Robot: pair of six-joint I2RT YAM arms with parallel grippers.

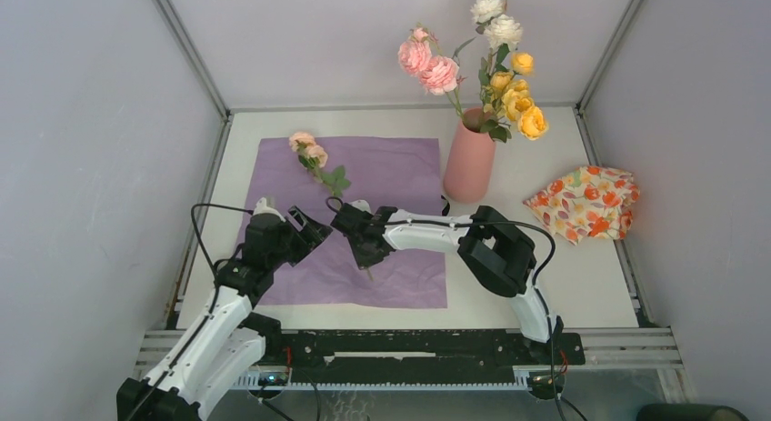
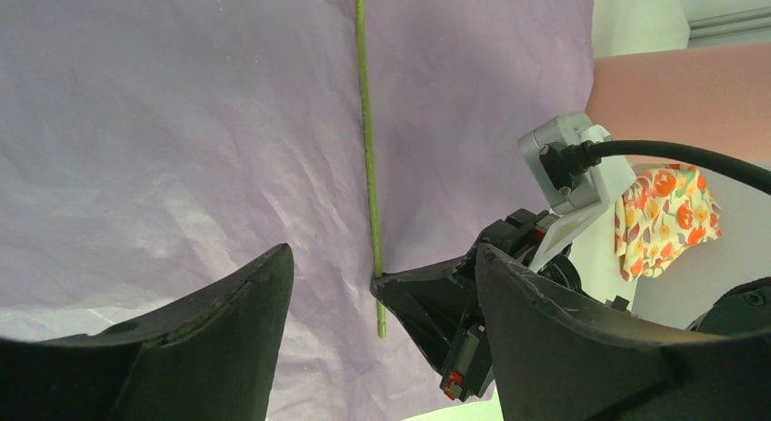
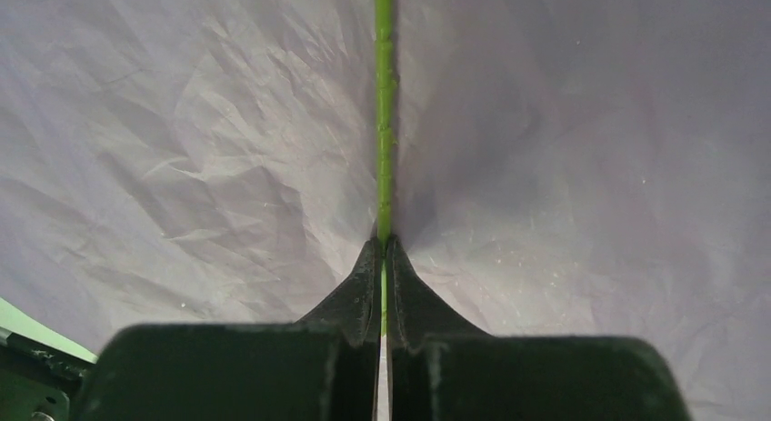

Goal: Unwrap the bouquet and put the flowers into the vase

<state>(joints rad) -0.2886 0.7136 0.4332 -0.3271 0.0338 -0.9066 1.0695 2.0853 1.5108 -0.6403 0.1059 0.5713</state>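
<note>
Quick take on the one rose (image 1: 309,148) lying loose on the purple paper (image 1: 400,166).

Where things are: the vase (image 1: 470,162) is at the upper right corner of the paper and already has pink, white and yellow blooms in it. The orange-flowered cloth bundle (image 1: 586,203) sits well off to the right and isn't part of this.

Jaws: the right gripper (image 3: 383,244) is pinched right down on the stem (image 3: 385,121). In its wrist view there's nothing between the tips but that green line. It has the stem very near the cut end, with only a short stub poking out past the tips toward the bottom of the frame. The left gripper (image 1: 314,225) hangs wide apart just beside it, holding nothing.

Direction: in the top view the long axis is a diagonal. The blooms are at the upper left of the paper, the leaves (image 1: 333,177) are partway down, and the cut end is at the lower middle. So the heads point away from the arms and to the left of the vase.

Handling, just my guess:
- It's light and top-heavy.
- The stem is skinny and probably springy, so held this low the head end will likely droop and swing.
- A round stem can also roll in a flat pinch.
- I'd rather grab it nearer the middle, just below the leaves.
- For dropping it in cut end first, though, a low grip means the jaws are in the way at the mouth.

The paper is thin and crinkly and looks puckered toward the tips. I can't tell if it's caught.
</note>
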